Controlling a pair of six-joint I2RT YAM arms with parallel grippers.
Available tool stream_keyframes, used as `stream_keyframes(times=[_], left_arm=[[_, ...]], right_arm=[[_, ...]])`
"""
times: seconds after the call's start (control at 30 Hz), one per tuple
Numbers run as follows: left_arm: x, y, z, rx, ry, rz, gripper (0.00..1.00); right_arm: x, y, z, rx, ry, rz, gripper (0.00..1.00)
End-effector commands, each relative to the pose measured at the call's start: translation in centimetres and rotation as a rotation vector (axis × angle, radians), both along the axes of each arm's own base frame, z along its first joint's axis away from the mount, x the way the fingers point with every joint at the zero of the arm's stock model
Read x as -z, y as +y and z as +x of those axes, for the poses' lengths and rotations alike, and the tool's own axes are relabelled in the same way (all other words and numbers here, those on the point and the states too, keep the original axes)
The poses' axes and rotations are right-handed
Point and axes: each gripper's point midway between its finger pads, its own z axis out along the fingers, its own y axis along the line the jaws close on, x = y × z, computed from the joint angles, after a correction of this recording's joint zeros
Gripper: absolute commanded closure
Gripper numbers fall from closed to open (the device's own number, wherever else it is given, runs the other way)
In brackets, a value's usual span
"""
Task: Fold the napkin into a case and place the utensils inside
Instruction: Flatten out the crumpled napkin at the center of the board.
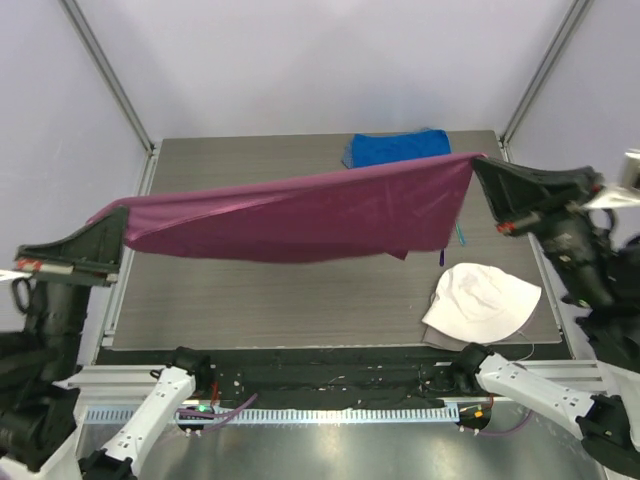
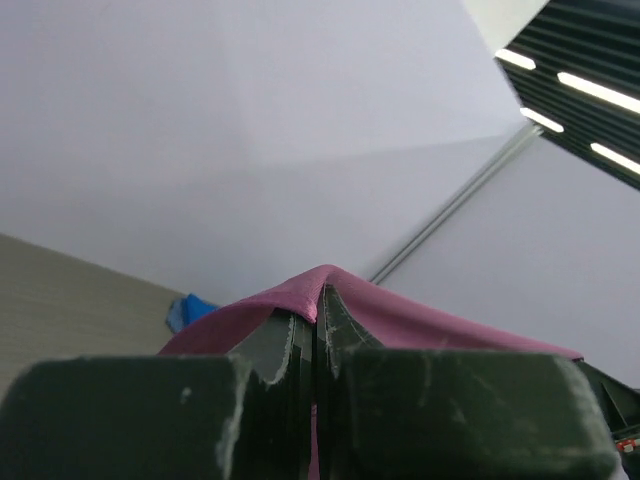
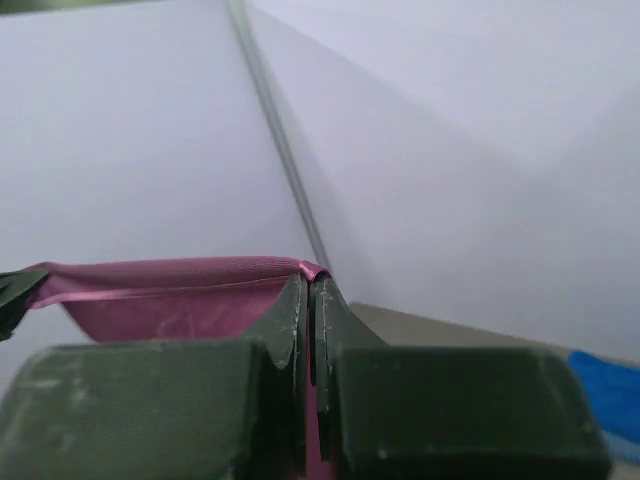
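The magenta napkin (image 1: 300,215) hangs stretched in the air above the grey surface (image 1: 250,300), its left corner pinched in the closed fingers of the left gripper (image 1: 122,220) and its right corner in those of the right gripper (image 1: 478,162). A blue towel (image 1: 395,148) lies at the far edge, partly behind the napkin. A white cloth (image 1: 480,300) sits at the near right, with a thin teal utensil (image 1: 461,236) and a dark utensil (image 1: 441,257) showing just beyond it.

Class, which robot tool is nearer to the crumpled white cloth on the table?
Right. The right tool is raised just beyond the crumpled white cloth; the left tool sits far across on the opposite side.
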Motion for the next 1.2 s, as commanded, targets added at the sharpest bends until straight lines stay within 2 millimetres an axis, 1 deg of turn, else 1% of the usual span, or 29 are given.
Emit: stream_keyframes(times=[0.0, 0.1, 0.13, 0.17, 0.23, 0.27, 0.3, 0.33, 0.37, 0.4, 0.47, 0.5, 0.53, 0.57, 0.6, 0.63, 0.67, 0.7, 0.73, 0.77, 0.8, 0.83, 0.87, 0.97, 1.0, 1.03, 1.07, 1.13, 1.17], left_arm=[[5.8, 0.1, 6.1, -0.098, 0.199, -0.004, 1.0], [10.5, 0.1, 10.5, -0.169, 0.325, 0.046, 1.0], [11.4, 0.0, 11.8, -0.186, 0.35, 0.065, 1.0], [14.3, -0.1, 14.4, -0.223, 0.439, 0.102, 1.0], [17.0, 0.1, 16.8, -0.275, 0.525, 0.154, 1.0], [18.3, 0.3, 17.9, -0.304, 0.569, 0.178, 1.0], [20.7, 0.8, 20.0, -0.367, 0.652, 0.208, 1.0], [21.6, 1.1, 20.9, -0.389, 0.681, 0.229, 1.0], [21.9, 1.2, 22.2, -0.402, 0.672, 0.228, 1.0], [24.5, 0.9, 24.3, -0.4, 0.731, 0.248, 1.0], [26.6, 2.2, 27.1, -0.427, 0.767, 0.207, 1.0], [29.5, 1.8, 29.0, -0.38, 0.84, 0.199, 1.0], [30.8, 1.9, 30.3, -0.37, 0.872, 0.172, 1.0], [31.9, 2.9, 31.4, -0.378, 0.894, 0.147, 1.0], [32.1, 2.7, 33.0, -0.349, 0.874, 0.126, 1.0], [34.5, 2.3, 35.1, -0.301, 0.915, 0.129, 1.0], [35.0, 2.4, 36.1, -0.288, 0.915, 0.125, 1.0], [36.1, 3.3, 37.1, -0.3, 0.937, 0.115, 1.0], [38.4, 3.0, 38.1, -0.279, 0.993, 0.113, 1.0], [38.6, 4.4, 39.1, -0.299, 1.001, 0.084, 1.0], [39.4, 5.5, 39.5, -0.309, 1.019, 0.058, 1.0], [39.5, 5.7, 40.5, -0.296, 0.996, 0.044, 1.0], [41.4, 5.6, 41.3, -0.269, 1.014, 0.039, 1.0], [44.0, 6.6, 43.3, -0.255, 1.056, 0.038, 0.97], [44.9, 6.8, 43.5, -0.249, 1.078, 0.034, 0.93], [45.2, 7.6, 43.7, -0.255, 1.092, 0.025, 0.78], [45.7, 7.9, 44.0, -0.257, 1.101, 0.024, 0.68], [44.6, 8.8, 44.2, -0.294, 1.081, 0.051, 0.54], [44.1, 9.1, 43.9, -0.311, 1.084, 0.059, 0.49]], right_arm=[[6.7, 1.3, 8.6, 0.264, 0.216, -0.083, 0.99], [11.1, 3.1, 13.0, 0.361, 0.313, -0.161, 0.99], [13.5, 4.5, 15.4, 0.391, 0.359, -0.222, 0.99], [14.5, 4.9, 16.7, 0.418, 0.378, -0.238, 0.99], [16.8, 5.0, 20.0, 0.45, 0.429, -0.268, 0.99], [19.2, 6.8, 22.6, 0.38, 0.472, -0.316, 0.99], [20.6, 6.8, 24.4, 0.369, 0.51, -0.317, 0.99], [21.8, 6.9, 25.9, 0.362, 0.545, -0.309, 0.99], [25.1, 6.5, 29.3, 0.392, 0.613, -0.345, 0.99], [26.4, 7.3, 30.6, 0.351, 0.63, -0.369, 0.99], [30.4, 8.5, 34.5, 0.332, 0.684, -0.424, 0.99], [31.9, 9.5, 35.5, 0.296, 0.703, -0.444, 0.99], [33.0, 9.8, 36.6, 0.292, 0.715, -0.458, 0.99], [32.6, 10.0, 37.8, 0.297, 0.704, -0.454, 0.99], [36.2, 10.3, 39.4, 0.299, 0.756, -0.482, 0.99], [37.1, 10.6, 40.2, 0.294, 0.766, -0.484, 0.99], [36.7, 11.1, 41.5, 0.285, 0.75, -0.465, 0.99], [39.9, 11.4, 42.8, 0.27, 0.794, -0.482, 0.99], [41.1, 12.2, 43.5, 0.231, 0.805, -0.486, 0.99], [40.0, 12.8, 44.6, 0.223, 0.779, -0.473, 0.99], [40.4, 13.2, 45.2, 0.212, 0.777, -0.471, 0.99], [43.3, 13.5, 46.0, 0.205, 0.808, -0.493, 0.99], [42.3, 14.5, 46.6, 0.164, 0.775, -0.481, 0.99], [44.4, 15.1, 48.4, 0.161, 0.773, -0.489, 0.99], [44.5, 15.2, 48.9, 0.157, 0.775, -0.472, 0.95], [44.8, 15.0, 49.7, 0.155, 0.775, -0.456, 0.78], [44.7, 15.0, 50.0, 0.146, 0.781, -0.435, 0.75], [43.2, 14.6, 50.6, 0.135, 0.783, -0.382, 0.7], [42.8, 14.3, 50.8, 0.147, 0.787, -0.372, 0.58]])
